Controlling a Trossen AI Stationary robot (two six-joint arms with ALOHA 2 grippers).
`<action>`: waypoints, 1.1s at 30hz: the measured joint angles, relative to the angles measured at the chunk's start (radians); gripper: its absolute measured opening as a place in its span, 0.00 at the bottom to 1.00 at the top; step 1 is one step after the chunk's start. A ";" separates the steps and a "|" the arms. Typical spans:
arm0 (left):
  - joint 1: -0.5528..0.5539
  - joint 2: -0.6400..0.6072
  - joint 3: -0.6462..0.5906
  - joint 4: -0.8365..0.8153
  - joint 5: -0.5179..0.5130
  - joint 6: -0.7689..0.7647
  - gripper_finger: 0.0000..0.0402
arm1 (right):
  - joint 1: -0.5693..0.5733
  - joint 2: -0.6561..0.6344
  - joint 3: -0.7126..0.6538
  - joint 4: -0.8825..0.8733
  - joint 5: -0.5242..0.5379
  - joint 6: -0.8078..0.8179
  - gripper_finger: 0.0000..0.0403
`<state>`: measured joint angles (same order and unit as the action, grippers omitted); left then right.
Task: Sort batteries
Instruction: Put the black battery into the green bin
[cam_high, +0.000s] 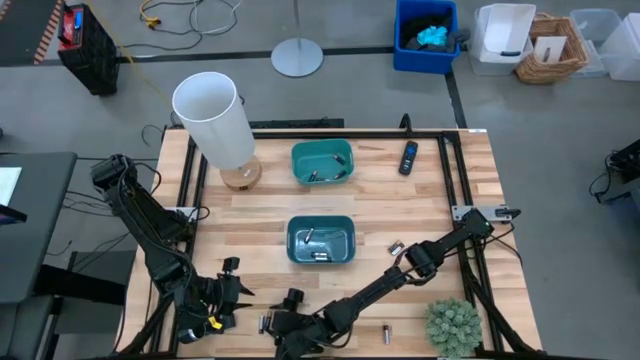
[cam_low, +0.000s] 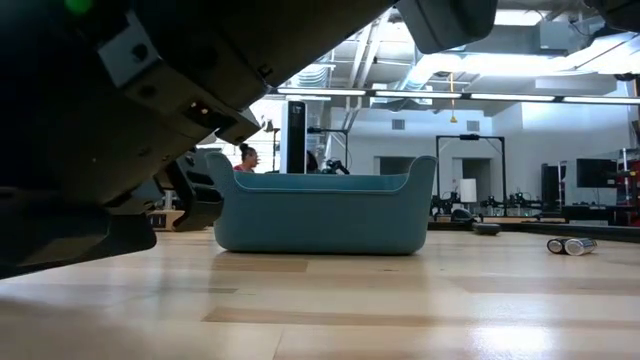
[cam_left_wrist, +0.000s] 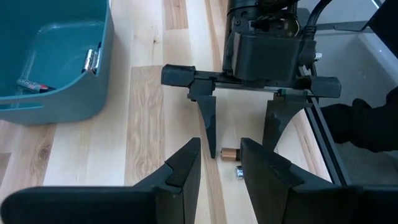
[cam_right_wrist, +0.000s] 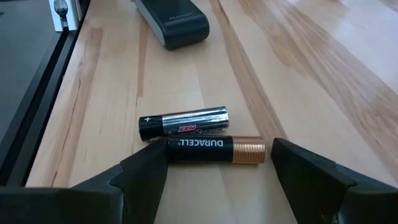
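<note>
Two batteries lie side by side on the wood near the table's near edge (cam_high: 266, 322): a black and copper one (cam_right_wrist: 214, 150) and a black and silver one (cam_right_wrist: 183, 122). My right gripper (cam_right_wrist: 214, 171) is open and low over the table. Its fingers stand at the two ends of the copper battery, which lies in line with the gap. My left gripper (cam_left_wrist: 221, 165) is partly shut just left of it, facing it, and holds nothing. More batteries lie apart on the table (cam_high: 395, 247) (cam_high: 385, 333). Others lie inside the two teal bins (cam_high: 320, 240) (cam_high: 322, 162). My right gripper comes in at a slant. One fingertip (cam_right_wrist: 152, 163) stands right at the black end of the copper battery (cam_right_wrist: 171, 149), which lies flat on the table. I cannot tell whether they touch. The other fingertip (cam_right_wrist: 292, 163) is clear of the copper end.
A white lamp (cam_high: 215, 120) stands at the far left. A black remote (cam_high: 408, 158) lies right of the far bin, and a green plant (cam_high: 452, 325) sits at the near right corner. A dark flat object (cam_right_wrist: 174, 22) lies just beyond the two batteries. Black frame rails (cam_high: 455, 180) edge the table.
</note>
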<state>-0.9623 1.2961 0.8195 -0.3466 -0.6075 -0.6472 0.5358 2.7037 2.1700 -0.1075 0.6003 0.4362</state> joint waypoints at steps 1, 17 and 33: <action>0.000 0.000 0.000 0.000 0.000 0.000 0.27 | 0.000 0.000 0.000 0.000 0.000 0.000 0.76; 0.000 0.000 0.000 0.000 0.000 0.000 0.27 | -0.015 0.000 0.000 -0.001 -0.001 0.010 0.68; 0.000 0.000 0.000 0.000 0.000 -0.002 0.27 | -0.016 0.000 0.000 -0.003 0.005 0.035 0.56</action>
<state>-0.9623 1.2961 0.8196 -0.3466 -0.6079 -0.6487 0.5194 2.7039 2.1700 -0.1106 0.6054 0.4709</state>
